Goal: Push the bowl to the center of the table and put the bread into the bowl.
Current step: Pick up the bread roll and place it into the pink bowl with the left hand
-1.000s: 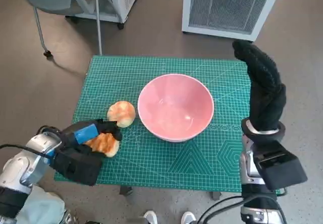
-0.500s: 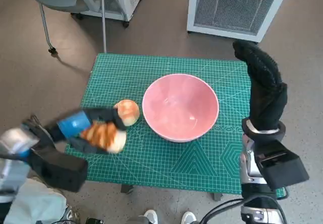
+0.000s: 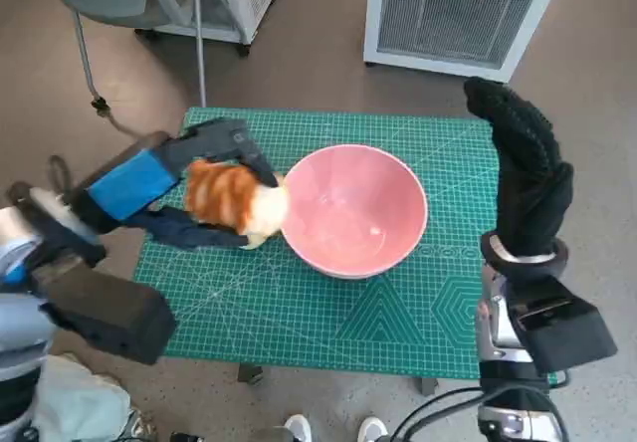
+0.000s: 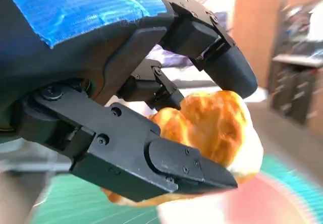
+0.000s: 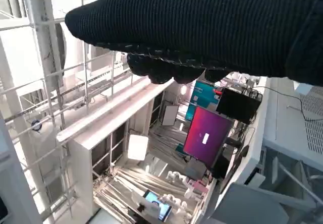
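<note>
Robot hand on my left [image 3: 204, 178] is clamped around a piece of bread [image 3: 227, 195], held just left of the pink bowl [image 3: 354, 211], which sits about mid-table. Its rim lies directly to the right, so I judge a short rightward carry is next. A second roll [image 3: 261, 225] sits on the green mat [image 3: 328, 313], touching the bowl's left wall. My right robot hand [image 3: 523, 178] stands raised at the right edge, empty, fingers extended.
</note>
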You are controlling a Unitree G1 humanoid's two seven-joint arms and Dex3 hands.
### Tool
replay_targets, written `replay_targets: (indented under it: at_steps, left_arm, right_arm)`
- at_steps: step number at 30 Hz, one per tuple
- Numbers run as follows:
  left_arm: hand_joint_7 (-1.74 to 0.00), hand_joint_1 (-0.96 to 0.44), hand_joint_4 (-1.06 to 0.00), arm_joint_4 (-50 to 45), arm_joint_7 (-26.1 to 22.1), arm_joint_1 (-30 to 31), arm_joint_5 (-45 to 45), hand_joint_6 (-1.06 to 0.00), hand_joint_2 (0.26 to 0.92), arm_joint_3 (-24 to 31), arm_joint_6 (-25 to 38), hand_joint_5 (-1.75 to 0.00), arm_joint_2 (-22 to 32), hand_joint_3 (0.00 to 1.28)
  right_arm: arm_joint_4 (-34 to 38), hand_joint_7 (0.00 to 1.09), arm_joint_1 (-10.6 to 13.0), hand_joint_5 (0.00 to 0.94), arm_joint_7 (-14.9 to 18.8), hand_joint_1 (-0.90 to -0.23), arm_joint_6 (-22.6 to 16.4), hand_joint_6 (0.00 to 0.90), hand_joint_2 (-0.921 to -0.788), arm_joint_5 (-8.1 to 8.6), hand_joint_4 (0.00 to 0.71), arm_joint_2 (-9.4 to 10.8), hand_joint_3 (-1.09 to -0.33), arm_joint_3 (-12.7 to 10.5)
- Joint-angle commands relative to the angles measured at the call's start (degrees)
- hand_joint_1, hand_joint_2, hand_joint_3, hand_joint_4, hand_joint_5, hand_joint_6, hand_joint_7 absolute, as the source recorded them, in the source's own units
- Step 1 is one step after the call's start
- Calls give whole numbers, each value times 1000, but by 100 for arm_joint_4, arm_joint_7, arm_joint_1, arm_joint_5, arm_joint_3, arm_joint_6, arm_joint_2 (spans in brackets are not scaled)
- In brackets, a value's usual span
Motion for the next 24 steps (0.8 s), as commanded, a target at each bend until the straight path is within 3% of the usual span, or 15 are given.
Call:
replay_targets:
  at_steps: [1,5,11,24]
  left_arm:
    - [-1186,0,-444,411,-142,-715,60,-510,918,-383,-7,-1535,-270,243]
    - [-1088,0,-497,841,-100,-1211,343,-573,895,-759,-49,-1521,-572,239]
    - [-1128,0,-684,1687,246,-1763,879,-643,897,-1295,-320,-1203,-1120,108]
    - [-1178,1,-728,3805,1275,-2365,1841,-665,897,-2151,-1173,-1081,-1922,75]
  right_arm:
    - [26,631,81,6,69,-493,88,-1,-921,80,245,-40,-736,-23]
    - [-27,626,120,6,69,-493,102,-1,-921,99,245,-63,-736,-20]
    - [-38,622,161,5,51,-494,75,-1,-921,81,244,-91,-733,-38]
    - [-145,608,279,6,-68,-478,53,-1,-921,-49,246,-126,-735,-106]
